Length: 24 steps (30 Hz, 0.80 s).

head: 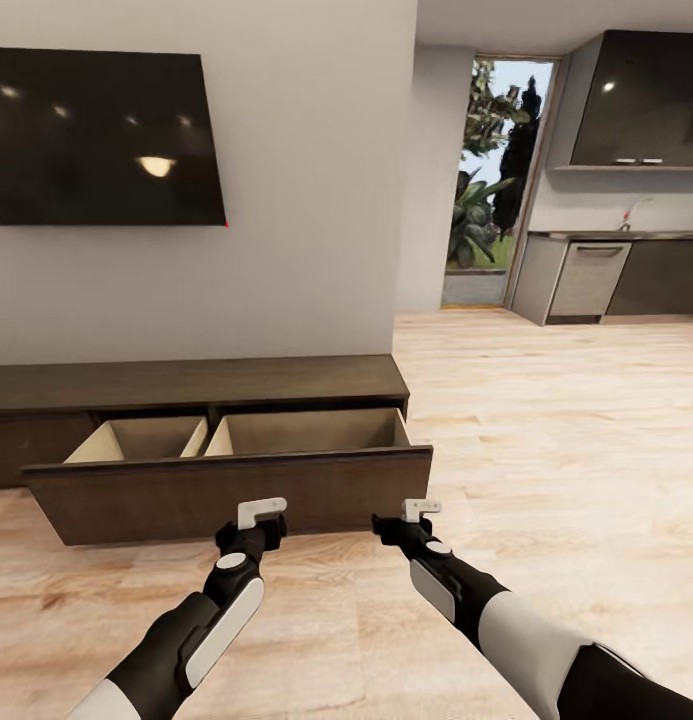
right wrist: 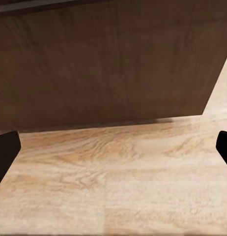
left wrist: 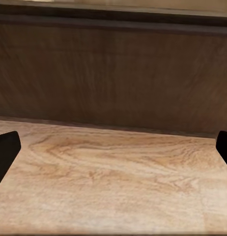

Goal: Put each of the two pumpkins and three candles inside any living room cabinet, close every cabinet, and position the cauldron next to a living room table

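Both of my arms reach forward low over the pale wood floor (head: 546,440), and each pincer is spread wide and holds nothing — in each wrist view the dark fingertips sit at the far edges with only floorboards and brown wood between them. My left gripper (head: 261,514) and my right gripper (head: 422,510) hang just in front of the drawer front (head: 226,495) of the cabinet (head: 196,382), the long dark unit under the black television (head: 101,135) on the wall. That drawer stands pulled out, and its two pale compartments (head: 141,438) look bare as far as I can see into them; the near part of each floor is hidden behind the front panel, so something small could sit there unseen. No pumpkin, candle or cauldron is anywhere I can make out, so I judge the loading hardly begun. The kitchen cupboards (head: 641,95) and a glass door (head: 491,180) lie off to my right. What worries me is how close I stand — if I roll or swing either arm forward, a finger could catch the panel and shove the drawer askew or shut before anything goes in. If I turn away to fetch things, my right elbow could clip the drawer's corner. Leaving it open at the end would also fail the closing step.
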### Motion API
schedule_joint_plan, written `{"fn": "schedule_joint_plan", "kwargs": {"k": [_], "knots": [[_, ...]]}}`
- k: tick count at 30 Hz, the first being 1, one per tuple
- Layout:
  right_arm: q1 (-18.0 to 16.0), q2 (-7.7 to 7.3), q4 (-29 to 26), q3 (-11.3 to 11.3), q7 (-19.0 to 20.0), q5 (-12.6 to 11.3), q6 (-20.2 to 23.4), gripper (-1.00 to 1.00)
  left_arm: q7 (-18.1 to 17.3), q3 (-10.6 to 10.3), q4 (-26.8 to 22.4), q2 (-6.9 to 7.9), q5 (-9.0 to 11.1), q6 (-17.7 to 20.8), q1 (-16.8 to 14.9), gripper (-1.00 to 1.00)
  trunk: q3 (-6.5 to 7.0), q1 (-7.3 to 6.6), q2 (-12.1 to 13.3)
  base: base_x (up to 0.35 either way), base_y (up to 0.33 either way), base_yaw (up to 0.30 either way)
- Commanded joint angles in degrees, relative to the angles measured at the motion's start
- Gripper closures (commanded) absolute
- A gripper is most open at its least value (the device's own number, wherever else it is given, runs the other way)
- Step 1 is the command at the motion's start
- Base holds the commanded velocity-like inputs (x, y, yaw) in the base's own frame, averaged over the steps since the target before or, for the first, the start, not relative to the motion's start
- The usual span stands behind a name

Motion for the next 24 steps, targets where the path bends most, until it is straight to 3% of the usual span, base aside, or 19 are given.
{"fn": "schedule_joint_plan", "kwargs": {"k": [1,24], "knots": [[-0.06,-0.01,0.00,0.49,-0.31,-0.58,-0.28,-1.00,0.45,-0.19,-0.09,0.06,0.26,0.18,-0.07,-1.00,-0.29,0.01,-0.05,0.000,0.000,0.000],[-0.06,-0.01,0.00,0.49,-0.31,-0.58,-0.37,-1.00,0.45,-0.26,0.00,0.05,0.24,0.18,-0.07,-1.00,-5.38,0.60,-0.35,0.000,0.000,0.000]]}}
